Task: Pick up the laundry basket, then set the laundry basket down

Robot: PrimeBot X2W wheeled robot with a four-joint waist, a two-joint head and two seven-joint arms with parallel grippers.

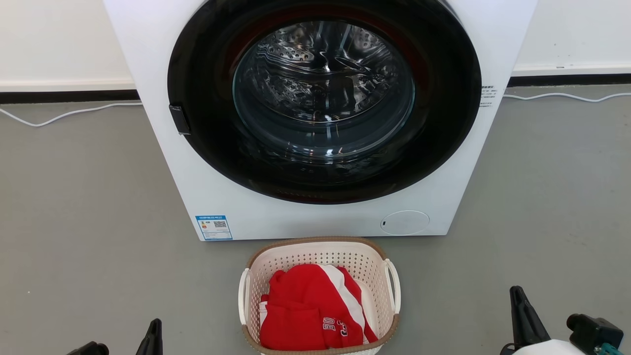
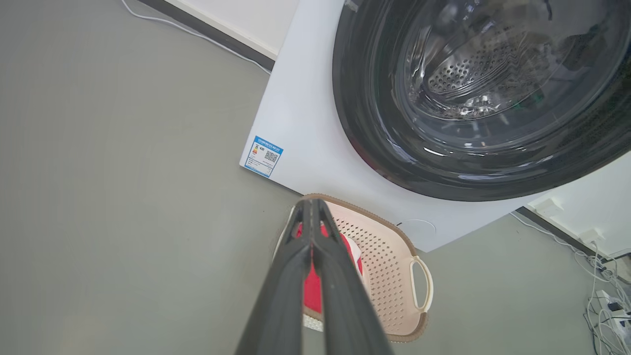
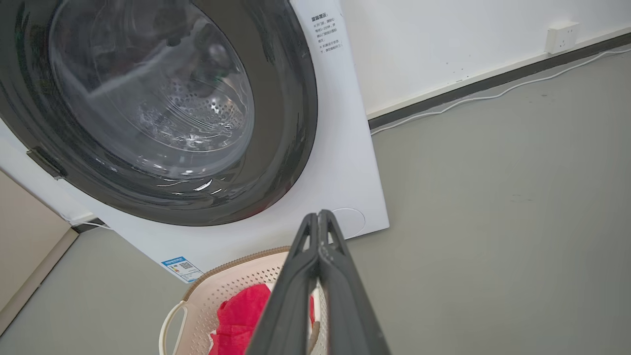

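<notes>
Laundry basket [image 1: 368,268] upright on the grey floor [image 1: 74,222], centred just before the washing machine [image 1: 296,223]. Far brown rim close under the machine's white front; touching or not, hard to tell. Inside, heaped below the rim, a red garment [image 1: 303,310] with white stripes. White loop handles on the two short sides: left handle [image 1: 242,296], right handle [image 1: 396,286], each standing free.

Bare floor on both flanks of the basket, out to the grippers. Left gripper [image 2: 311,212] low on the robot's left, well apart from the left handle, fingers pressed together and empty. Right gripper [image 3: 319,219] low on the right, likewise closed tip to tip, holding nothing, apart from the right handle.

Above the basket, the machine's round dark door [image 1: 207,162], with a steel drum [image 1: 320,84] behind its glass. Further back, a white wall [image 1: 59,39] with dark skirting [image 1: 64,96], and a white cable [image 1: 64,114] lying along the floor at its foot.
</notes>
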